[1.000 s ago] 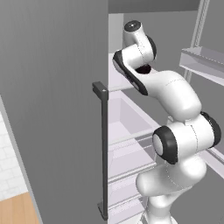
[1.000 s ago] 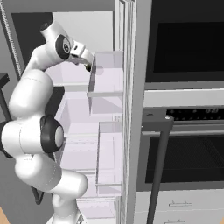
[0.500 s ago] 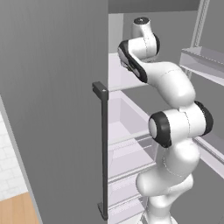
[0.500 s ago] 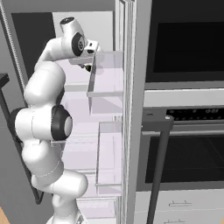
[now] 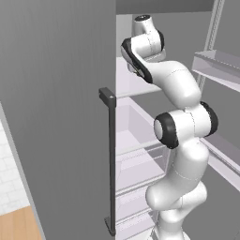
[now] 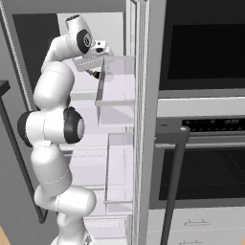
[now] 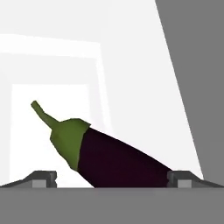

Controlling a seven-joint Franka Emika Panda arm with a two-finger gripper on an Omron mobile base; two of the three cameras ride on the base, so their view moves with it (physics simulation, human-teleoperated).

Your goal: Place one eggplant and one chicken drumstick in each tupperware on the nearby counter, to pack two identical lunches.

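A dark purple eggplant (image 7: 118, 162) with a green cap and stem lies on a white fridge shelf, close in front of the hand. My gripper (image 7: 111, 178) is open, its two fingertips (image 7: 43, 178) standing wide to either side of the eggplant without touching it. In the right base view the gripper (image 6: 97, 72) reaches into the upper part of the open fridge, at the level of the top shelf. The chicken drumstick, the tupperware and the counter are out of view.
The grey fridge door (image 5: 56, 117) with its dark bar handle (image 5: 111, 159) stands open on the left. Clear door bins (image 6: 117, 86) hang on the right beside the arm. A wall oven (image 6: 206, 48) with a bar handle (image 6: 172, 139) is further right.
The arm has lifted and stretched upward, and the hand has gone deeper into the fridge's upper shelf. The gripper has stayed open.
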